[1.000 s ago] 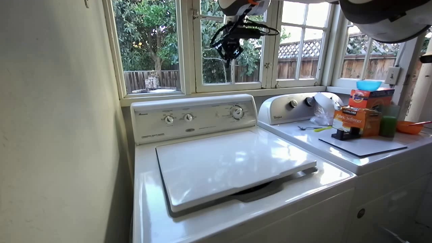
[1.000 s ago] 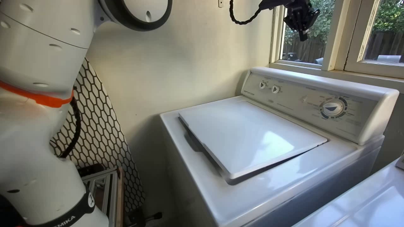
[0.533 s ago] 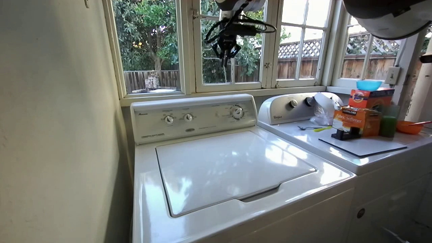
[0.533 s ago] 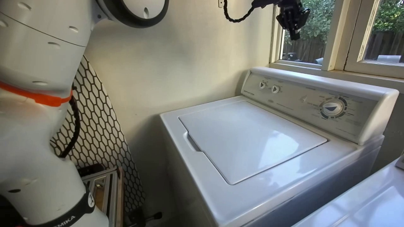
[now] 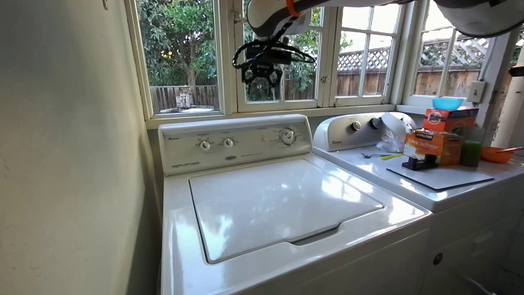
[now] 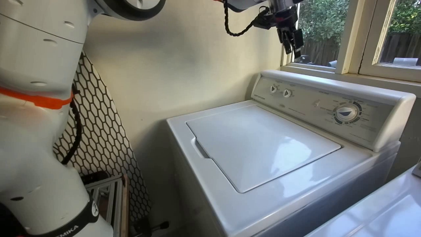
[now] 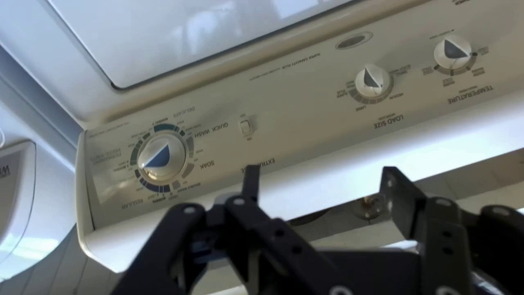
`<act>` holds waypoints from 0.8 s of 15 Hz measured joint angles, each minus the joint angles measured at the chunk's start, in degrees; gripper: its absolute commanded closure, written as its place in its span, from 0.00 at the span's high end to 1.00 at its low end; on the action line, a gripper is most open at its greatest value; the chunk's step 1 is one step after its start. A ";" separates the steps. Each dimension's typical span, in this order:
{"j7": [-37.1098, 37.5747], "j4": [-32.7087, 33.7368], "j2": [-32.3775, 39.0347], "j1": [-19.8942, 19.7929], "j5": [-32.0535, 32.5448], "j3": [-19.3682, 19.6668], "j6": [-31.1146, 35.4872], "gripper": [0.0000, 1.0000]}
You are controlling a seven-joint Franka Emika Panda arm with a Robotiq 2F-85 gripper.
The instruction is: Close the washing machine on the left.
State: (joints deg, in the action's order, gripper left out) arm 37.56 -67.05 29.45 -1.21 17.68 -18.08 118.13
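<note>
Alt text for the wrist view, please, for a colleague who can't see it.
An open gripper, holding nothing, at the bottom; beyond it, the washing machine's control panel with three knobs appears upside down. Part of the white lid, lying flush, shows at the top; another white appliance at left.

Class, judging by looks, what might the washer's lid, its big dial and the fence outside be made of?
Lid: probably enamelled metal, glossy white; it shows bright reflections.
Big dial: likely moulded plastic, satiny white; soft highlights on a smooth, rounded rim.
Fence: seemingly wood, dull brown; upright boards show.
</note>
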 measured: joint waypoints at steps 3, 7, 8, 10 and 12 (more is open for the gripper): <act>4.13 -5.24 -1.78 0.61 -0.04 -0.09 -1.00 1.00; 3.61 -8.93 -6.90 0.42 -2.11 -1.60 -9.86 1.00; 2.94 -9.49 -8.62 0.23 -3.45 -2.17 -12.04 1.00; 1.20 -10.70 -12.30 -0.29 -7.00 -3.31 -14.54 1.00; -0.45 -12.24 -15.81 -0.64 -9.70 -4.06 -14.68 1.00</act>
State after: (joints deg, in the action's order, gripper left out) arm 37.11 -79.29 13.65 -1.85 7.99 -22.13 103.46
